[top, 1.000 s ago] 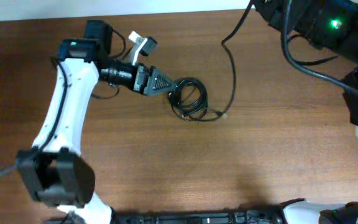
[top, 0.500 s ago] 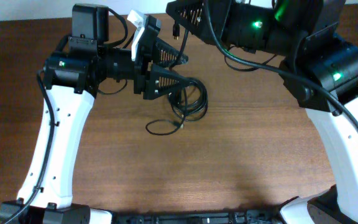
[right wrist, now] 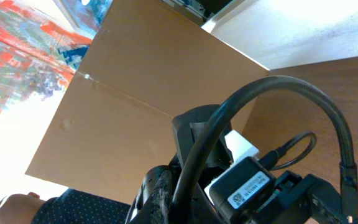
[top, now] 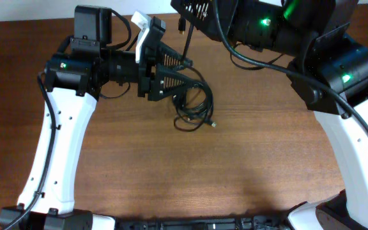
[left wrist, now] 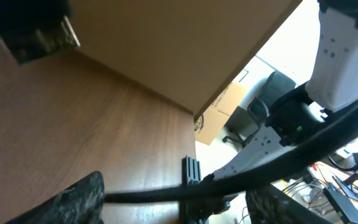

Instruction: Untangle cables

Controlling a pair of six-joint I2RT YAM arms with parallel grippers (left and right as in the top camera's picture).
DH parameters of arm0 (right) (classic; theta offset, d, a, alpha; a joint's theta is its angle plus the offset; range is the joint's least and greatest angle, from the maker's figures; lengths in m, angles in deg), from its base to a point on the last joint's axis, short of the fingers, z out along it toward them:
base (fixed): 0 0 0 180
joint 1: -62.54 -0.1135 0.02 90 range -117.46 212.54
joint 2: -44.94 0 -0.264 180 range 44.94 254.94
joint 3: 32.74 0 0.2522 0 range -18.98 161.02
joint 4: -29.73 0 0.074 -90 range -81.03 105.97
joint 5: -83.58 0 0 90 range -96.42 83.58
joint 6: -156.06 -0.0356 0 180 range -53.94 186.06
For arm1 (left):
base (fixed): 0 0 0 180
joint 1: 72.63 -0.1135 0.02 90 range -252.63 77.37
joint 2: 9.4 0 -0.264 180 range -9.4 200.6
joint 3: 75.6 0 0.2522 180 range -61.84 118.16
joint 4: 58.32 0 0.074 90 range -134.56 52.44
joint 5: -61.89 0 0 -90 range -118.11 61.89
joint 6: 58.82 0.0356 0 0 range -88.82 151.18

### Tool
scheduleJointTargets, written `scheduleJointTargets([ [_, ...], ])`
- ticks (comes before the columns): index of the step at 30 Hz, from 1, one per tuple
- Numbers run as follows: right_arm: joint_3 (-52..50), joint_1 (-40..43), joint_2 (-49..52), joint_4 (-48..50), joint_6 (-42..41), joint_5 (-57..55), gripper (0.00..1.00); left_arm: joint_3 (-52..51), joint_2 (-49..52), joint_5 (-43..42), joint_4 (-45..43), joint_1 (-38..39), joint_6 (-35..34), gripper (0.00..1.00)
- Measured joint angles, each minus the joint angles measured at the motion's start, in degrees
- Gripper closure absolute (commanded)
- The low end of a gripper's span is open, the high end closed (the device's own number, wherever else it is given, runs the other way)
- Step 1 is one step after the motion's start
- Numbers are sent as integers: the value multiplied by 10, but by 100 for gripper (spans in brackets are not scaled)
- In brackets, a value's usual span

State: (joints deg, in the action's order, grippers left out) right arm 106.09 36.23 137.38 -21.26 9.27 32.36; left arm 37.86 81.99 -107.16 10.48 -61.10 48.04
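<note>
Cables point(top: 195, 105) lay coiled mid-frame from above, just beside the spread left gripper point(top: 185, 71). Only wrist views showed a cardboard box point(left wrist: 185, 50). A thick wire point(right wrist: 260, 99) blocked the right gripper point(top: 191, 11); its grip was unclear.

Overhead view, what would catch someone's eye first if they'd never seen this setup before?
The tangled black cables lie coiled near the middle of the wooden table, with one small plug end trailing at their lower right. The left gripper sits at the coil's upper edge with its fingers spread. A thin strand runs up from there toward the right gripper at the far edge.
</note>
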Motion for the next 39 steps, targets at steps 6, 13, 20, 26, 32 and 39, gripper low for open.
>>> scheduleJointTargets([
  [6, 0, 0, 0, 0, -23, 0, 96, 0, 0, 0, -3, 0, 3, 92],
  [13, 0, 0, 0, -3, -27, -4, 96, 0, 0, 0, -3, 0, 0, 19],
  [20, 0, -4, 0, -4, -28, -2, 96, 0, 0, 0, -17, 0, 0, 61],
  [26, 0, -10, 0, -4, -28, -15, 96, 0, 0, -32, -18, 2, 0, 93],
  [32, 0, -10, 0, -5, -28, -21, 96, 0, 0, -40, -19, 2, -1, 21],
  [39, 0, -12, 1, -4, -34, -21, 96, 0, 0, -46, -23, 2, 1, 100],
])
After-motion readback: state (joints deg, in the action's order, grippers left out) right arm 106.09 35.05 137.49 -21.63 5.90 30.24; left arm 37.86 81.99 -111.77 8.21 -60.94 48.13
